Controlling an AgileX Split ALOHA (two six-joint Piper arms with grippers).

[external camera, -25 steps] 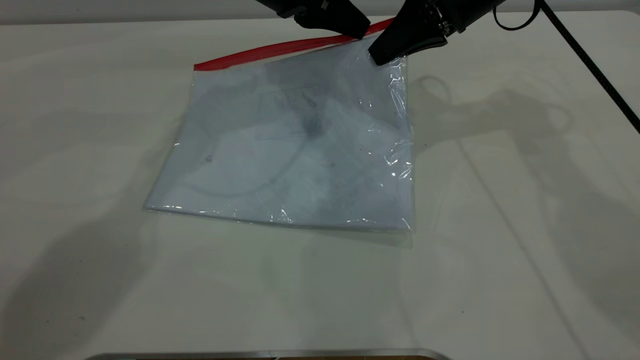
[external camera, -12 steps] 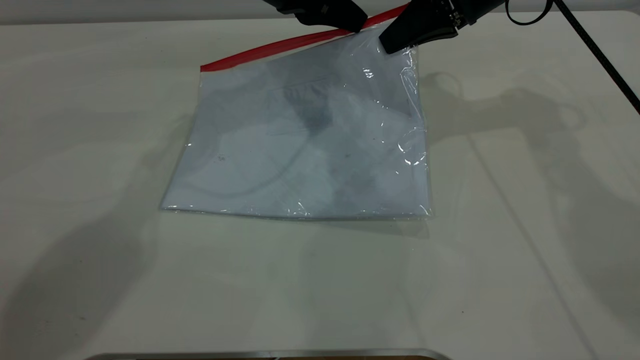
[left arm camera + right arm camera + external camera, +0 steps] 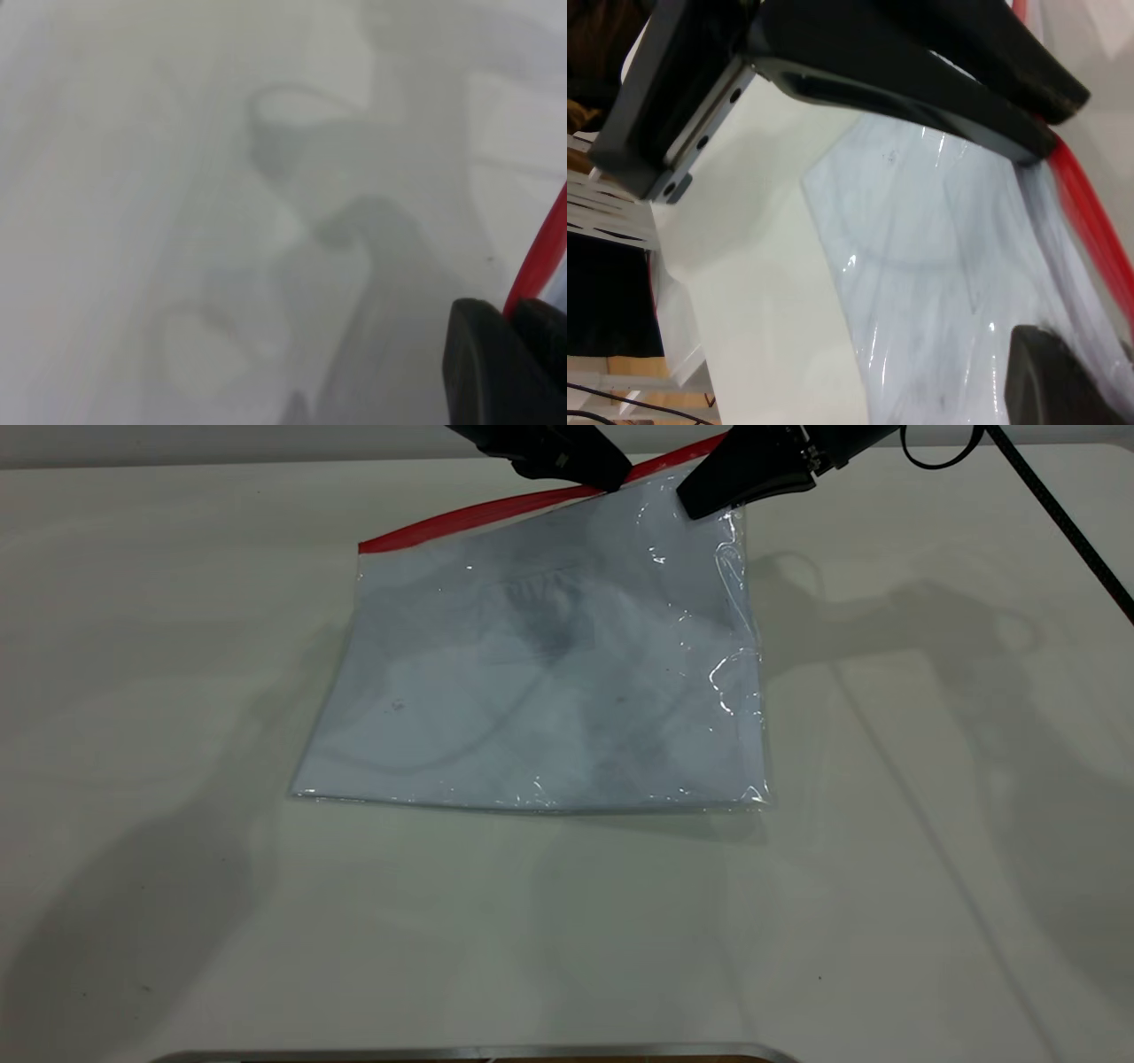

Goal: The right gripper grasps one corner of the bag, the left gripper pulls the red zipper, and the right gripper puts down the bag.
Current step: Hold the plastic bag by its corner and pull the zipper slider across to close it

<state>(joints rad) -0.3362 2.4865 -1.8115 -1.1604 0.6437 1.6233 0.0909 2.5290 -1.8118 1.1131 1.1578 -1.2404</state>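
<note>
The bag (image 3: 549, 682) is a clear pouch with white paper inside, lying on the white table with its far right end lifted. My right gripper (image 3: 702, 510) is shut on the corner of the bag (image 3: 725, 503) where the red strip ends and holds it off the table. The red zipper (image 3: 478, 512) runs along the far edge. My left gripper (image 3: 609, 485) is shut on the red zipper to the left of the right gripper. In the left wrist view the red strip (image 3: 540, 257) runs in between the shut fingers (image 3: 483, 354). In the right wrist view the bag (image 3: 939, 283) and zipper (image 3: 1090, 221) show below the left gripper (image 3: 921, 80).
The white table (image 3: 930, 824) carries only the bag. A thin black cable (image 3: 1063, 522) runs down from the right arm at the far right. A metal edge (image 3: 478, 1052) lines the table's front.
The right gripper has kept the bag's corner raised and drawn the bag to the right. The left gripper has moved a little to the left along the red zipper.
</note>
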